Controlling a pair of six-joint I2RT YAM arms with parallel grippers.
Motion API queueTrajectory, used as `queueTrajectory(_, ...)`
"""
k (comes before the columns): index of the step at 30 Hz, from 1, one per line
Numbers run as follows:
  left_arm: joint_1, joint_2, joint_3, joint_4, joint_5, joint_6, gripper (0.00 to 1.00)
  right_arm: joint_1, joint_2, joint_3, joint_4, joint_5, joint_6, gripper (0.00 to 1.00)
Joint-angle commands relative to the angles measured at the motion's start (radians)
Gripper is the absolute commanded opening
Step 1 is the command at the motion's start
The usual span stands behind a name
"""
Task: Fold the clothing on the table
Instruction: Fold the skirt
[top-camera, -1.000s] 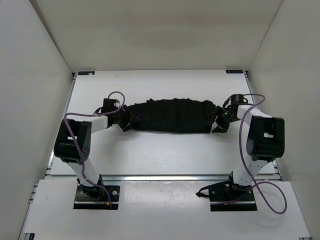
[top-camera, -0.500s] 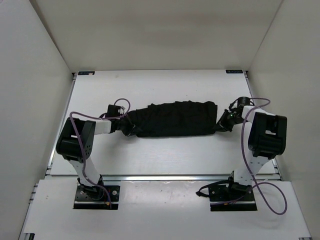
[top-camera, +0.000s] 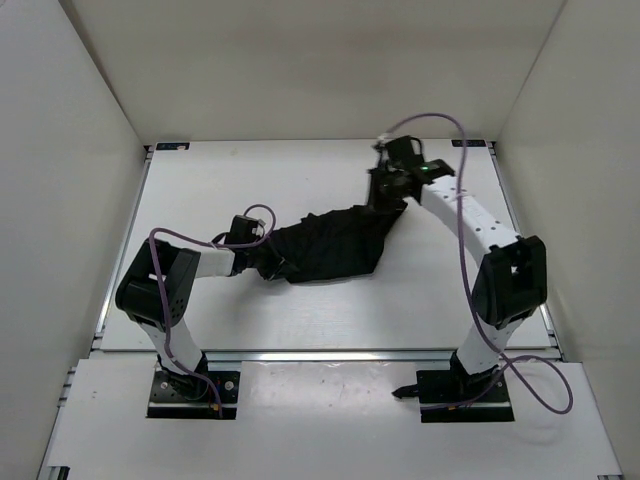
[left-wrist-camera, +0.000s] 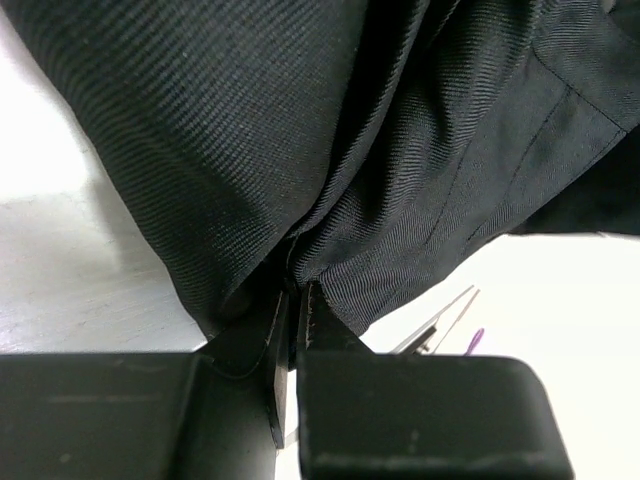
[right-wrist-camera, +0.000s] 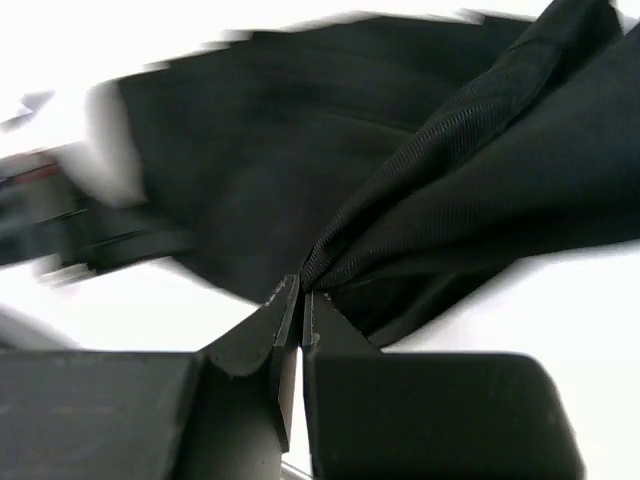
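at upper right of top view, clothing (top-camera: 335, 245) end clamped in right gripper (top-camera: 384, 194), likely for folding over; centre-left end pinched by left gripper (top-camera: 270, 262) as anchor.

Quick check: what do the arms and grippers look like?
Left arm and right arm: white links, bulky black joint housings, black base plates, a purple cable looping along each. Left gripper and right gripper: black, two flat tapered fingers. A green light shows near the right wrist.
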Motion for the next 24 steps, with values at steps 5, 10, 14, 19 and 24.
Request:
queueTrajectory(5, 0.024, -0.014, 0.048, -0.100, -0.038, 0.045, 0.00, 0.298, 0.214, 0.158, 0.075, -0.007, 0.030, 0.00)
queueTrajectory(10, 0.041, -0.019, 0.047, -0.135, -0.037, 0.085, 0.00, 0.427, 0.400, 0.224, 0.070, -0.011, -0.024, 0.00)
queueTrajectory(14, 0.039, -0.025, 0.044, -0.141, -0.035, 0.093, 0.00, 0.500, 0.497, 0.258, 0.047, 0.009, -0.035, 0.00)
queueTrajectory(19, 0.058, -0.043, 0.013, -0.152, -0.021, 0.111, 0.01, 0.513, 0.543, 0.282, 0.009, 0.094, -0.015, 0.00)
queueTrajectory(24, 0.053, -0.046, 0.001, -0.157, -0.023, 0.118, 0.09, 0.517, 0.581, 0.286, -0.059, 0.075, -0.014, 0.00)
